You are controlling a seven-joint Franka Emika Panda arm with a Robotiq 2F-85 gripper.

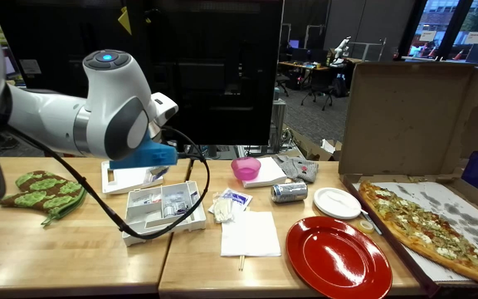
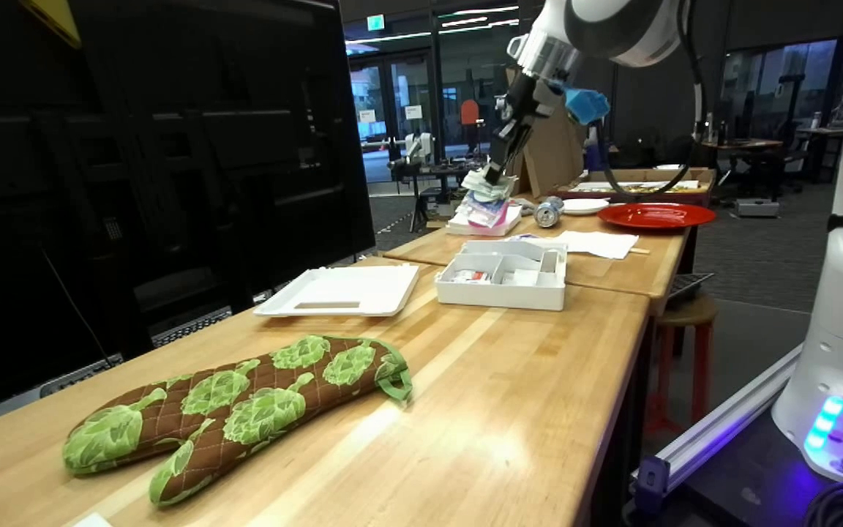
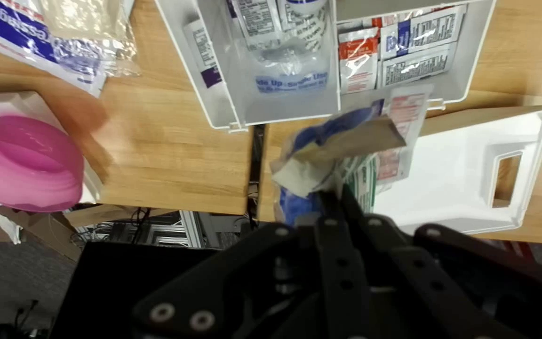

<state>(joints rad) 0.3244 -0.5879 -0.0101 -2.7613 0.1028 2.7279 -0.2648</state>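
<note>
Several crinkled packets (image 3: 360, 136) of glossy film and paper are clamped in your black pincer (image 3: 339, 197), suspended above the smooth wooden table (image 3: 186, 174); below, you see a rigid white compartmented box (image 3: 290, 108) and a flat, slotted lid (image 3: 454, 174).

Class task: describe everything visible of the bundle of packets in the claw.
The bundle of packets is a crumpled cluster of thin, flat pieces, some papery-looking, one clear like plastic with reddish print; blue, tan, white and green show. Pinched in the shut claw, it hangs above the wooden table, its pieces sticking out at different angles. Only the claw seems to touch it. Its print is unreadable.
</note>
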